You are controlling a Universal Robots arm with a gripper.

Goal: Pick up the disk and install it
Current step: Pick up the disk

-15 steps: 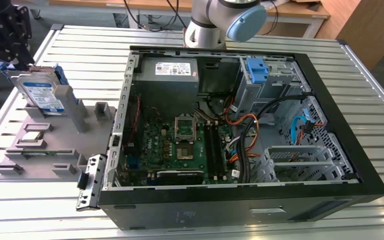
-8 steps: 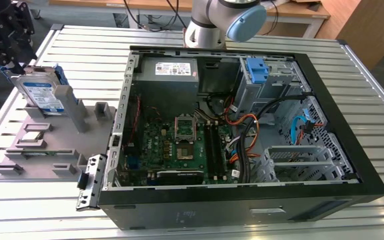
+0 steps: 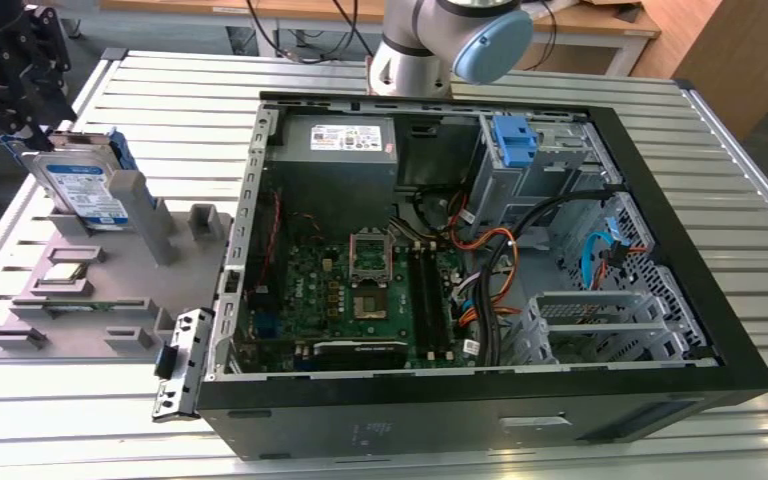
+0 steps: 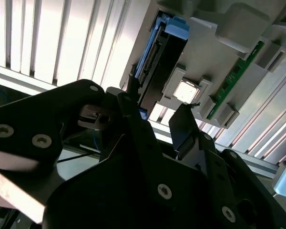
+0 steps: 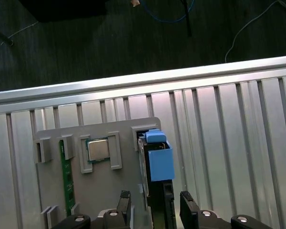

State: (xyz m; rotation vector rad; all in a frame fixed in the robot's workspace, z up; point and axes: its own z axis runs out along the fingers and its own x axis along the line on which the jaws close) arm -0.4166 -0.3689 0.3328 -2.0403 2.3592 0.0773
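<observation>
Exterior view first: I see the end effector [image 3: 20, 95] hanging at that view's far left, above the grey fixture [image 3: 117, 300] that sits on the slatted metal worktop [image 3: 171, 90]. The disk [image 3: 84, 188] stands on edge in a slot at the fixture's far end. Its white-and-blue label is turned toward the camera and the blue caddy frames its sides. From here a fingertip of the end effector reaches down to and overlaps the disk's top edge.

The open computer case [image 3: 424, 430] lies just beside the fixture, toward the exterior view's right. A lone blue bracket [image 3: 510, 138] sits near its far corner.

In the first wrist view I look down along the disk's thin edge, with the blue caddy end nearest the camera. The black fingers [image 5: 188, 207] sit one on each side of that edge, and I can see a gap on both sides. So I read the end effector as spread apart and gripping nothing, with the disk seated in its slot.

Also on the fixture, a processor chip [image 5: 99, 149] lies in a pocket near the disk. A green memory stick [image 5: 66, 171] stands in a groove beyond the chip.

In the second wrist view the dark fingers fill the foreground, with the disk edge-on in the fixture past them.
</observation>
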